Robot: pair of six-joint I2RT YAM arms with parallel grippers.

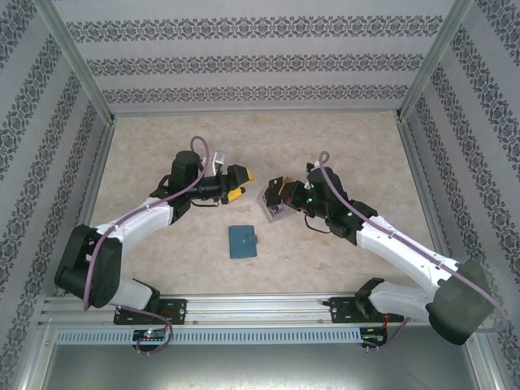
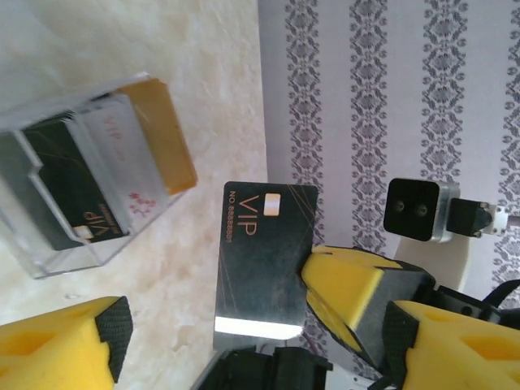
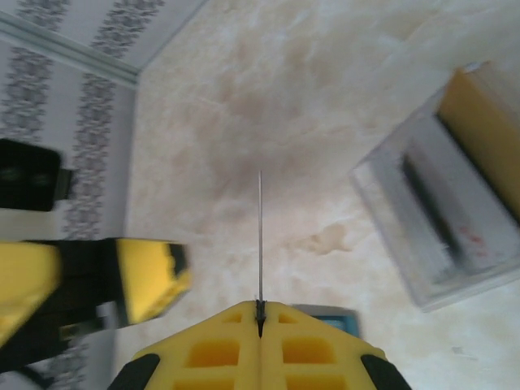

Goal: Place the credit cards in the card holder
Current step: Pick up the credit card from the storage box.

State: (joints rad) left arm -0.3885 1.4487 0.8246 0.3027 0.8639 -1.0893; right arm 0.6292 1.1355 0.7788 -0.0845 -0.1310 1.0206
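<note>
**Credit card clamped in the right end effector, in front of the left one's wide gap**

Black credit card [image 2: 264, 260]: a thin, glossy rectangle with rounded corners, gold "VIP" lettering, a small chip and fine gold lines, with a bright reflective band at one short end. The right end effector [image 3: 260, 307] is closed flat on one edge of it. From the right wrist the card shows edge-on as a hairline sticking straight out from the yellow fingertips. The card hangs above the table [image 1: 357, 146], apart from it.

The left end effector [image 1: 242, 184] faces the card with its jaws wide. The card sits a little beyond the tips of its blocky yellow fingers [image 2: 73, 341], and the black-padded one at the lower left is clear of it.

Just beyond, a clear plastic box [image 2: 73, 260] with square walls lies on the table. It holds the other credit cards [image 2: 122, 162] stacked side by side: one dark, one pale silver with red marks, one yellow-orange.

The card holder [image 1: 242, 241], a small, closed, teal, roughly square wallet, lies flat on the table nearer the arm bases, between the two arms and well apart from both end effectors.

The table is pale beige with a marbled pattern.
</note>
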